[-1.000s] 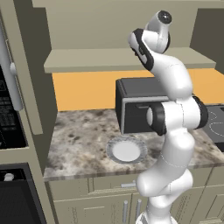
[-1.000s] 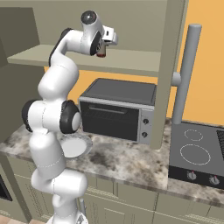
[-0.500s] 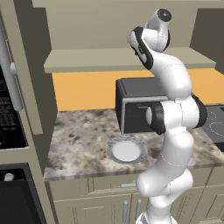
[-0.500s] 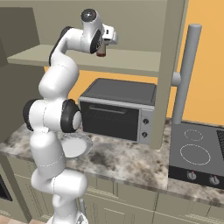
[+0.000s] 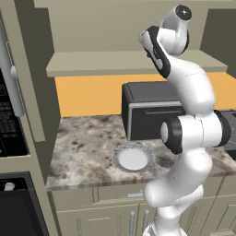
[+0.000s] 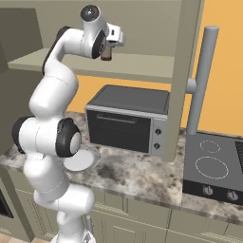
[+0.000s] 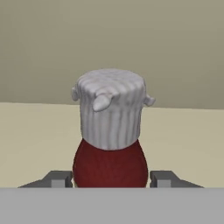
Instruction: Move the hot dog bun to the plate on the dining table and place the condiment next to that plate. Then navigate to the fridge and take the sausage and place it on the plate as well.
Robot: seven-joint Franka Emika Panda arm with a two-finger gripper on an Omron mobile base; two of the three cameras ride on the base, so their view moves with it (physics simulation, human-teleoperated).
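The condiment (image 7: 110, 131) is a dark red bottle with a white ribbed cap. It stands upright between my fingertips (image 7: 59, 178) in the hand view. My gripper (image 6: 107, 53) is raised to the upper shelf (image 6: 137, 66) and shut on the bottle (image 6: 107, 56). I cannot tell whether the bottle's base still touches the shelf. A white plate (image 5: 133, 159) lies on the granite counter in front of the toaster oven, and my arm partly covers it (image 6: 88, 160) in the right base view. The hot dog bun, the sausage, the fridge and the dining table are out of view.
A black toaster oven (image 6: 128, 121) sits on the counter (image 5: 83, 152) under the shelf. A cooktop (image 6: 213, 163) lies to its right, past a cabinet wall (image 6: 182, 71) and a grey vertical bar (image 6: 204, 80). A wall oven (image 5: 9, 120) stands at the far left.
The gripper with the bottle has edged slightly left in the right base view. The rest of the scene is unchanged.
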